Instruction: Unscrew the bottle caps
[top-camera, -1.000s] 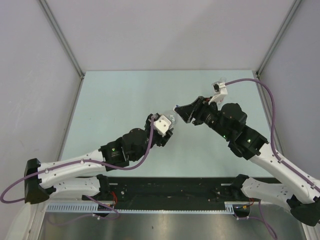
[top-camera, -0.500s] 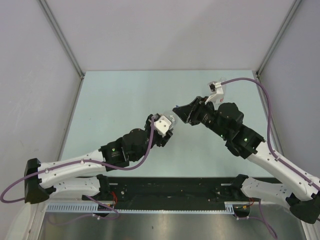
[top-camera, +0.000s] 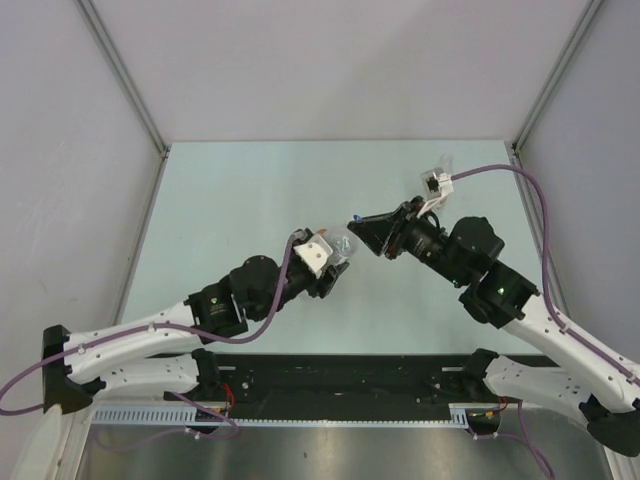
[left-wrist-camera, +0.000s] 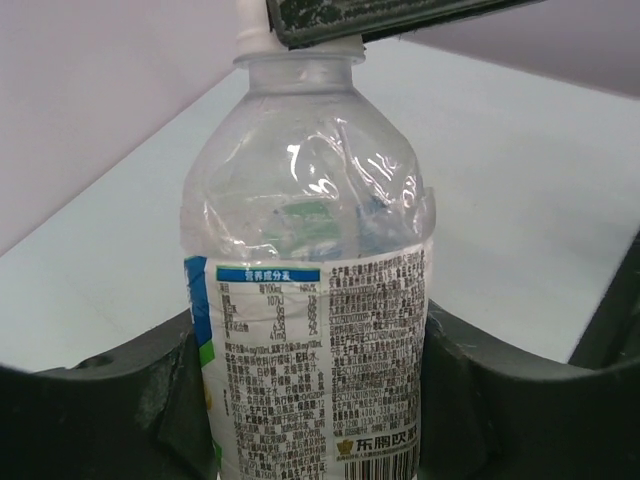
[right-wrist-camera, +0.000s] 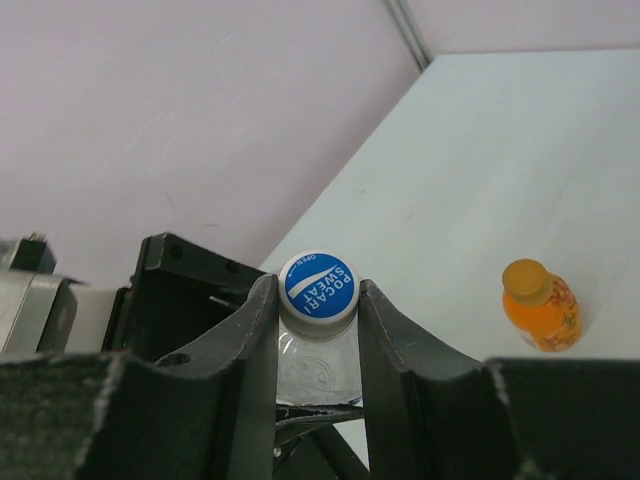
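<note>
Left gripper clamped round clear bottle, base cut off at lower frame edge, right gripper closed on blue-marked cap, orange bottle small at lower right of right wrist view.

In the left wrist view the clear bottle runs off the lower edge, and the right fingers cover nearly all of its cap. In the right wrist view they hide most of its body. From above, its rounded upper part shows between the grippers.
</note>
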